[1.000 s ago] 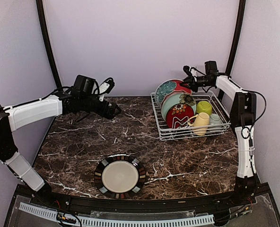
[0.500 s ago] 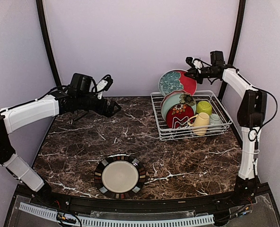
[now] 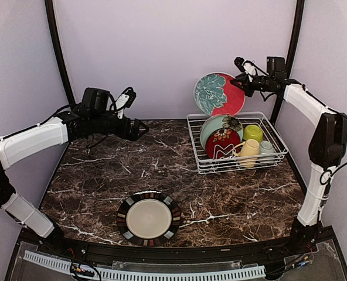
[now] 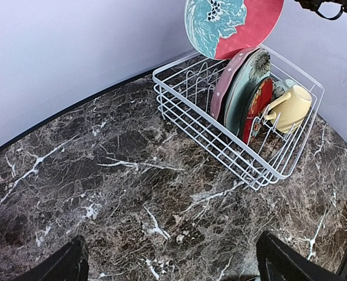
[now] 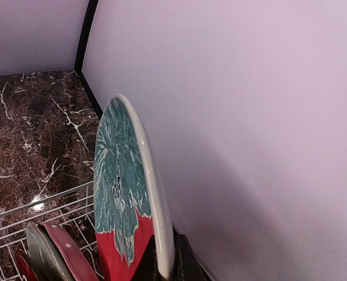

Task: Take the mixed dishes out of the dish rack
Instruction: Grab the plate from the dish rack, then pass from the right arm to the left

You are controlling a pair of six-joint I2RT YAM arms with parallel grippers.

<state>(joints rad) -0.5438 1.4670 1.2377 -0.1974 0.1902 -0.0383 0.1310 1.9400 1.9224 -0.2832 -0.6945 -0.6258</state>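
My right gripper (image 3: 241, 82) is shut on the rim of the red plate with a teal flower (image 3: 218, 94) and holds it upright, well above the white wire dish rack (image 3: 194, 138); the wrist view shows the plate (image 5: 119, 199) edge-on between the fingers (image 5: 185, 260). In the rack stand a pale teal plate (image 3: 211, 126), a red floral plate (image 3: 222, 143), a pale yellow mug (image 3: 249, 152), a lime-green bowl (image 3: 254, 133) and a pale blue cup (image 3: 267, 150). A pink plate (image 4: 228, 82) shows in the left wrist view. My left gripper (image 3: 142, 128) is open and empty over the table's back left.
A black-rimmed cream plate (image 3: 149, 218) lies flat on the dark marble table (image 3: 103, 175) near the front edge. The back wall is close behind the lifted plate. Black frame posts (image 3: 292, 52) stand at the back corners.
My right gripper has lifted the red teal-flower plate up out of the rack to well above it. My left arm has risen a little and stays near the back left.
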